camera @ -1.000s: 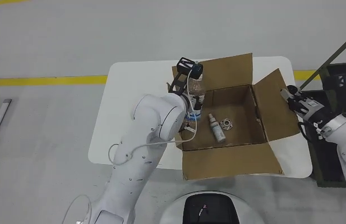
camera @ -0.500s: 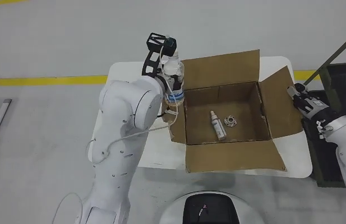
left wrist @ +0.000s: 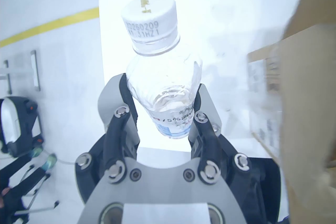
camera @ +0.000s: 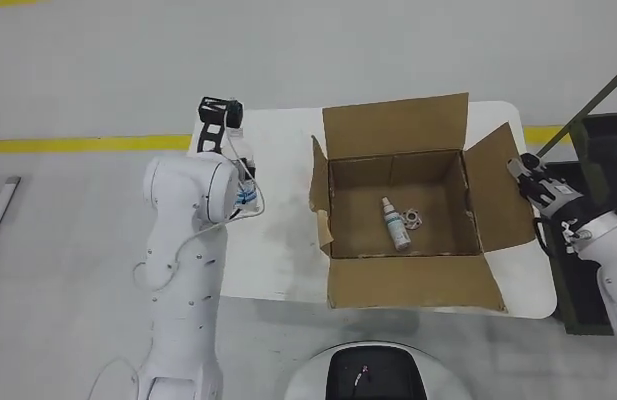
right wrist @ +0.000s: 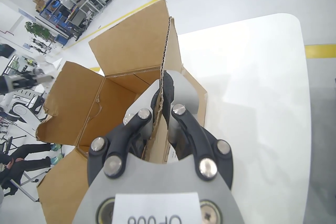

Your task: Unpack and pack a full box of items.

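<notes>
Top view is showing the open cardboard box (camera: 403, 130) sitting on the white table (camera: 278, 250), toward the 3 o'clock side of the tabletop. A small spray bottle (camera: 393, 223) is lying on the box floor, with a small metal part (camera: 414, 215) just beside it at 2 o'clock. The left arm is hanging over the table at 9 o'clock from the box, outside it. In the left wrist view the left gripper (left wrist: 162, 96) is pinching a clear water bottle (left wrist: 157, 64) by its body, its white cap (left wrist: 149, 22) pointing away from the wrist and the table showing behind it. The right gripper (right wrist: 164, 93) is clamping the box's 3 o'clock flap (right wrist: 168, 51), its fingers pressing on the corrugated edge from both sides.
</notes>
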Available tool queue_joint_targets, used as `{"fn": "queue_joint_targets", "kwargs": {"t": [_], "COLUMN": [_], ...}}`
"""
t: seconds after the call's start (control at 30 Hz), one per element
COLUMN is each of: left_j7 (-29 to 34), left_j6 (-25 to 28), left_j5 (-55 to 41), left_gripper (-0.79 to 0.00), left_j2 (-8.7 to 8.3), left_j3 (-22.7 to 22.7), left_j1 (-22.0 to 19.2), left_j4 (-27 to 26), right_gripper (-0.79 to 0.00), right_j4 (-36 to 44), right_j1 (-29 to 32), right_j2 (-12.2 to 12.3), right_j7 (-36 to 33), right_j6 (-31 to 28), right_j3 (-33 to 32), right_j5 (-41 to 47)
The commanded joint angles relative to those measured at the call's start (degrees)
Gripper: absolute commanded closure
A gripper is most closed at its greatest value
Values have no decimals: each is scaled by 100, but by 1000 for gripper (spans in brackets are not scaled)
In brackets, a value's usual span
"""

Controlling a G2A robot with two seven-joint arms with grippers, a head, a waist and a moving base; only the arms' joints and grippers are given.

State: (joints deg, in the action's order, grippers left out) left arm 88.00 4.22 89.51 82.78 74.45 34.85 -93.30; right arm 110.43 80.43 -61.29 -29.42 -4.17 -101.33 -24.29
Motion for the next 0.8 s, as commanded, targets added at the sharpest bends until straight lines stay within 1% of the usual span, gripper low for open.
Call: {"fn": "queue_joint_targets", "kwargs": {"t": [0.0, 0.03, 0.13, 0.2, 0.27, 0.33, 0.5, 0.6, 0.77], "left_j7": [0, 0, 0, 0, 0, 0, 0, 0, 0], "left_j6": [199, 289, 293, 277, 235, 225, 136, 163, -43], "left_j5": [-40, -21, -112, -52, -79, -181, -234, -198, -355], "left_gripper": [0, 0, 0, 0, 0, 0, 0, 0, 0], "left_j2": [-1, -4, 1, -4, 3, 12, 20, 35, 85], "left_j3": [-149, -219, -333, -381, -417, -452, -496, -624, -764], "left_j1": [235, 328, 609, 731, 771, 796, 773, 719, 622], "left_j4": [153, 206, 480, 699, 775, 799, 1080, 1281, 1560], "right_gripper": [0, 0, 0, 0, 0, 0, 0, 0, 0], "right_j4": [3, 2, 5, 15, 29, 39, 48, 56, 64], "right_j1": [1, 4, 28, 45, 67, 92, 146, 166, 211], "right_j2": [2, 3, 5, 5, 6, 9, 12, 15, 20], "right_j7": [-4, -5, 3, 11, 18, 11, 18, 14, 26], "right_j6": [-6, -12, -18, -19, -21, -21, -21, -22, -30], "right_j3": [5, 3, 0, -3, -12, -28, -68, -82, -133], "right_j5": [-2, -1, 20, 35, 40, 50, 83, 92, 123]}}
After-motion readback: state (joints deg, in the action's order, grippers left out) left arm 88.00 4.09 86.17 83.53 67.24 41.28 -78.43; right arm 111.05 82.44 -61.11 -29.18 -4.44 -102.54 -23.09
